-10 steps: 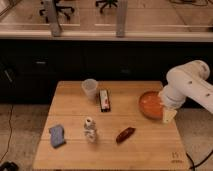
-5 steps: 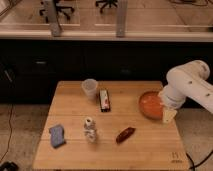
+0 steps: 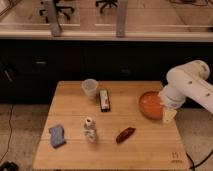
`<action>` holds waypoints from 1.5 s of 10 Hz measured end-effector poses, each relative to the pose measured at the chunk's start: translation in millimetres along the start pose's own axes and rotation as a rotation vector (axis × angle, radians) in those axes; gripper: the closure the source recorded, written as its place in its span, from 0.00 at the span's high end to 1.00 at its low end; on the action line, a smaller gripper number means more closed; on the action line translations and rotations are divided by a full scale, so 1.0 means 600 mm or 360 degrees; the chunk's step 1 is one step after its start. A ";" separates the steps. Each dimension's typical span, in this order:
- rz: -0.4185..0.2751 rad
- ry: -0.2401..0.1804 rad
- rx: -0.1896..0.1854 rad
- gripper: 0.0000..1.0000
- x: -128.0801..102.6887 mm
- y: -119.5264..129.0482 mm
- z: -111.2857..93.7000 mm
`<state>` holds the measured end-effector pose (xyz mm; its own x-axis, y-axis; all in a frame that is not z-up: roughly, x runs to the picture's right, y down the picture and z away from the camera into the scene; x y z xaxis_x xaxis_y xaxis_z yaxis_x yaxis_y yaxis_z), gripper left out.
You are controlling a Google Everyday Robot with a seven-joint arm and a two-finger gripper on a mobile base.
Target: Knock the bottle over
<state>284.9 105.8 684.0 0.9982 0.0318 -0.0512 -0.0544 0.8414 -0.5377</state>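
Hovering the tool [image 3: 169, 116] by the bowl [image 3: 150, 104], well apart from the upright bottle [image 3: 90, 129], I am planning a sideways push, though I cannot tell the tool's state.

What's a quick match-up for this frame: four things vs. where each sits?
1 bottle
2 clear cup
3 orange bowl
4 gripper

A over the table, right side, next to the bowl
B upright, front left, right of the blue cloth
C far side, left of the black-and-red box
D on the right side, under the arm

Pairs: 1-B, 2-C, 3-D, 4-A
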 end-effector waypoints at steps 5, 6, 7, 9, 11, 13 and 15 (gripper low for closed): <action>0.0000 0.0000 0.0000 0.80 0.000 0.000 0.000; 0.0000 0.0000 0.0000 0.80 0.000 0.000 0.000; 0.0000 0.0000 0.0000 0.80 0.000 0.000 0.000; 0.0000 0.0000 0.0000 0.80 0.000 0.000 0.000; -0.0001 0.0001 0.0000 0.80 0.000 0.000 0.000; -0.0048 0.0019 -0.0005 0.80 -0.017 0.007 -0.006; -0.0135 0.0035 -0.0011 0.80 -0.075 0.014 -0.016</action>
<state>239.4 106.3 674.1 0.9984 -0.0515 -0.0237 0.0301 0.8368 -0.5467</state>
